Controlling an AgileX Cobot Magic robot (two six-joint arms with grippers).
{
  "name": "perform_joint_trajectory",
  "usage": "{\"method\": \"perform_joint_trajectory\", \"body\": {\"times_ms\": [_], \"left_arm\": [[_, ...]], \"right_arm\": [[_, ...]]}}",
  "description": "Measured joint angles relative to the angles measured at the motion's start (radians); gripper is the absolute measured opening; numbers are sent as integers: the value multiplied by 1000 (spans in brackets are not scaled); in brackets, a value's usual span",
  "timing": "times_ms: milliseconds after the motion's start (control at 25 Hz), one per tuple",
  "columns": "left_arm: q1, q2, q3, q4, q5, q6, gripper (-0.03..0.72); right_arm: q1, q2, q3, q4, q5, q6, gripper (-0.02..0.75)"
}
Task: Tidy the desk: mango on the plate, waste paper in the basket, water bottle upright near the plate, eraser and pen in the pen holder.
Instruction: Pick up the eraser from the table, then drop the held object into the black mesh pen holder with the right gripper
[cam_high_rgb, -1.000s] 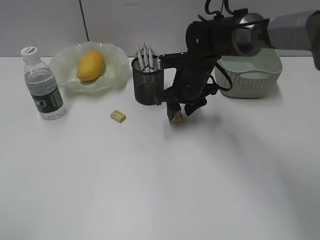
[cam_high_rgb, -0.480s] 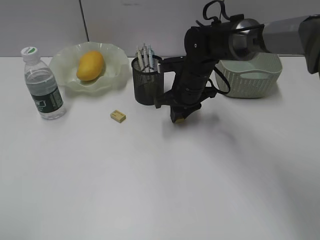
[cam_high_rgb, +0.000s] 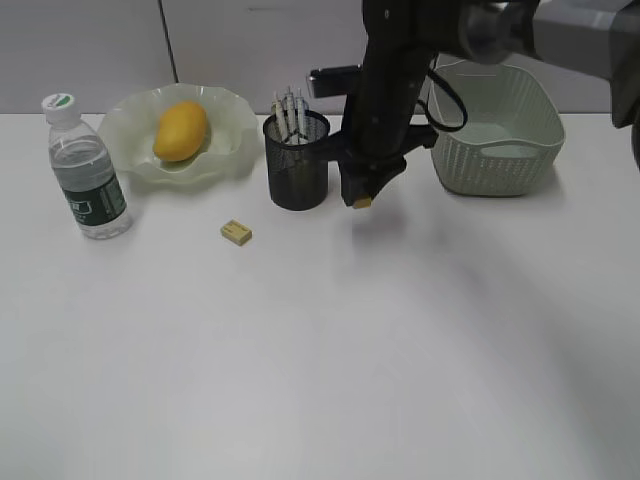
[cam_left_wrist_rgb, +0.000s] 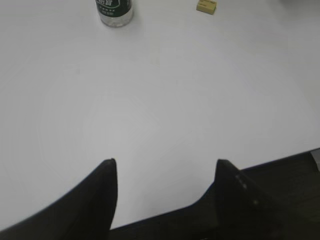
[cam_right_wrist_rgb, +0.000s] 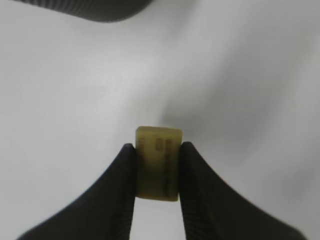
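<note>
The right gripper is pinching a yellowish eraser bearing illegible brown print, hovering just right of the pen holder. The left gripper is hanging spread over the desk.

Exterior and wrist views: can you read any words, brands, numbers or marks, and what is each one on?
No text reads clearly enough to quote.
Clear plastic water bottle with dark green label: pale print on the label, too small to read.
Small yellowish block eraser in the right gripper: dark printed marks on its face, too blurred to read.
Second yellowish eraser on the white desk: faint marks, unreadable.
</note>
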Motion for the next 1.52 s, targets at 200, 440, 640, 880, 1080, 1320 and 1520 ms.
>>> {"method": "perform_joint_trajectory", "body": {"times_ms": [200,440,640,880,1080,1320,1520], "left_arm": [[0,0,0,0,0,0,466],[0,0,0,0,0,0,466],[0,0,0,0,0,0,466],[0,0,0,0,0,0,466],[0,0,0,0,0,0,466],[0,0,0,0,1,0,466],[0,0,0,0,1,0,466]], "right_arm": [[0,-58,-108,-5,46,0,219],[0,-102,-180,-2,-14,0,217],[0,-100,-180,54,-127,-1,217],[0,-58,-180,112,-264,-16,217],[0,-8,-180,117,-292,-17,217],[0,31,-180,118,-303,-18,414],[0,31,-180,118,-307,-18,524]]}}
